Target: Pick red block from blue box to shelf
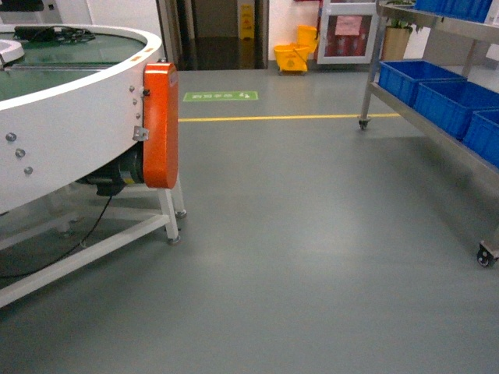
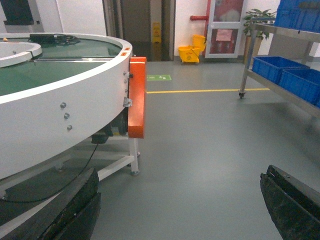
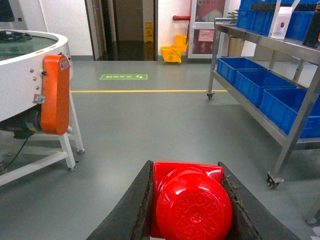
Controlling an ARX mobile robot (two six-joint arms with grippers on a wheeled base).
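In the right wrist view the red block (image 3: 192, 202) fills the space between the two dark fingers (image 3: 131, 210) of my right gripper (image 3: 189, 172), which is shut on it, its round stud facing the camera. The shelf (image 3: 280, 95), a steel rack on castors, stands to the right; it also shows as the shelf (image 1: 437, 128) at the head view's right edge. My left gripper (image 2: 180, 200) is open above bare floor, its fingers (image 2: 70, 210) wide apart with nothing between them. Blue boxes are in view on the shelf. Neither gripper shows in the head view.
A large round white conveyor table (image 1: 70, 140) with an orange guard (image 1: 161, 125) stands on the left. Dark blue crates (image 1: 452, 101) sit on the shelf's lower tier. A yellow mop bucket (image 1: 295, 56) stands by the far doorway. A yellow floor line (image 1: 288, 118) crosses the grey floor.
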